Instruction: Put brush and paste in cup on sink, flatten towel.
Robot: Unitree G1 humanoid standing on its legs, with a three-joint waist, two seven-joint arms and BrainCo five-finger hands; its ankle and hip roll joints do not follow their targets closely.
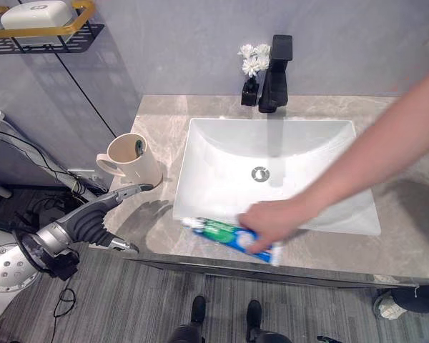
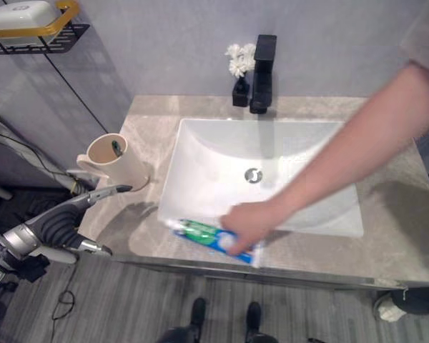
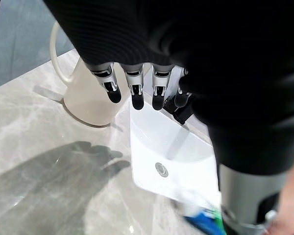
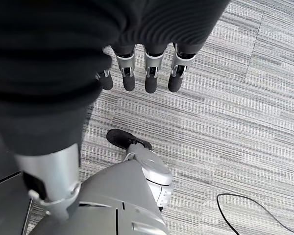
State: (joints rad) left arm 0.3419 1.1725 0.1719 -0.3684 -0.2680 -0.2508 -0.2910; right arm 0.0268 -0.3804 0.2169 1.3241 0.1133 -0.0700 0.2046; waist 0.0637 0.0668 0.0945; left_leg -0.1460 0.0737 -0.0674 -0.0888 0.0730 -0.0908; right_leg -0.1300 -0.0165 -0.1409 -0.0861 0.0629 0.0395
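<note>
A cream cup [image 1: 132, 158] stands on the stone counter [image 1: 415, 236] left of the white sink basin [image 1: 272, 153]; something dark and green [image 1: 139, 146] pokes up inside it. A person's hand [image 1: 272, 221] holds a blue-green toothpaste tube [image 1: 225, 233] on the counter's front edge. My left hand [image 1: 93, 218] hovers open at the counter's front left corner, just below the cup, with its fingers [image 3: 137, 93] straight and nothing in them. The cup [image 3: 88, 98] and the tube [image 3: 203, 220] show past them. My right hand [image 4: 152, 68] hangs open over the carpet floor.
A black faucet [image 1: 275, 68] and a small vase of white flowers [image 1: 252, 71] stand behind the basin. A wall shelf with a soap dish [image 1: 39, 18] sits at the upper left. The person's arm [image 1: 372, 150] reaches across the basin from the right.
</note>
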